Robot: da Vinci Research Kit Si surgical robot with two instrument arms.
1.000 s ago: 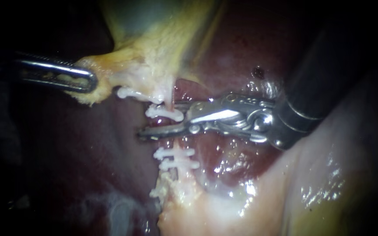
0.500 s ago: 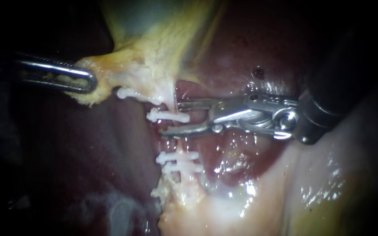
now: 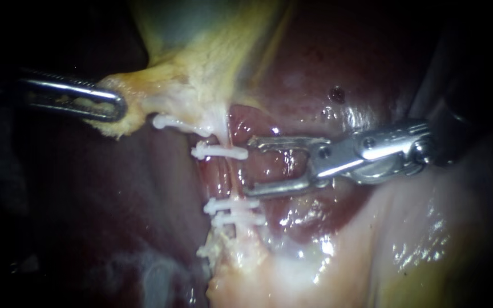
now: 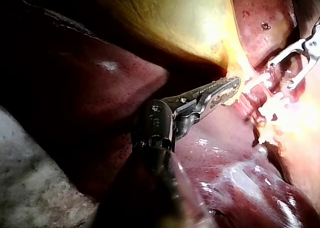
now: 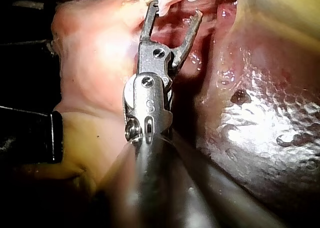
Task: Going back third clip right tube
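Observation:
A thin pale tube (image 3: 230, 178) runs down from the yellowish gallbladder (image 3: 201, 68). It carries one white clip (image 3: 219, 152) high up and two white clips (image 3: 234, 210) close together lower down. My right instrument (image 3: 250, 166) stands just right of the tube, level with the bare stretch between those clips, jaws open and holding nothing. The right wrist view shows the same open jaws of the right instrument (image 5: 176, 11) just short of the clips. My left instrument (image 3: 104, 105) is shut on the gallbladder's yellow edge (image 4: 235, 86) and holds it out to the left.
Another white clip (image 3: 169, 121) sits on a strand up and left of the tube. Dark red liver (image 3: 326, 68) lies behind and around it. Pale glistening tissue (image 3: 372, 239) fills the lower right.
My right instrument has drawn back to the right, off the tube, and its jaws have spread wider. The clips and my left instrument have stayed in place.

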